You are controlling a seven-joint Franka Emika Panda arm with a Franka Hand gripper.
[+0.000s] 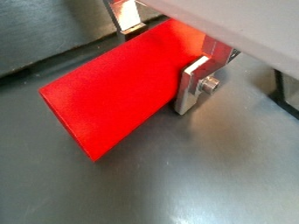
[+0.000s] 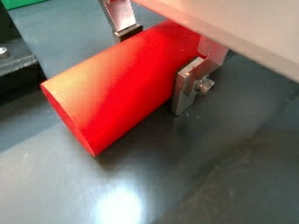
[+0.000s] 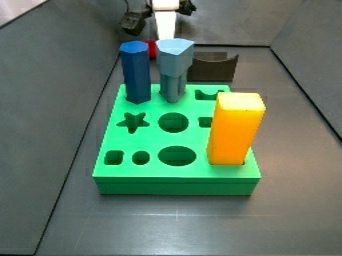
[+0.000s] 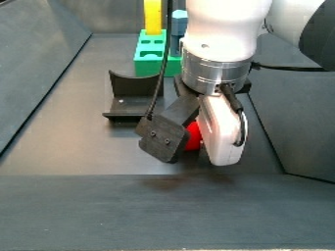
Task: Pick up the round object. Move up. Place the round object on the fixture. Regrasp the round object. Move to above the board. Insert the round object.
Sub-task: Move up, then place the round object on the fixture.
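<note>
The round object is a bright red cylinder lying on its side on the dark floor, seen in both wrist views. My gripper is down at floor level and straddles it, one silver finger against its near side and the other finger against its far side, jaws closed on it. In a side view a bit of red shows under the gripper. The fixture stands close by, between the gripper and the green board. The fixture also shows behind the board.
On the board stand a blue hexagonal peg, a grey-blue faceted peg and a tall orange-yellow block. Star, round, square and oval holes are open on its top. Grey walls enclose the floor on both sides.
</note>
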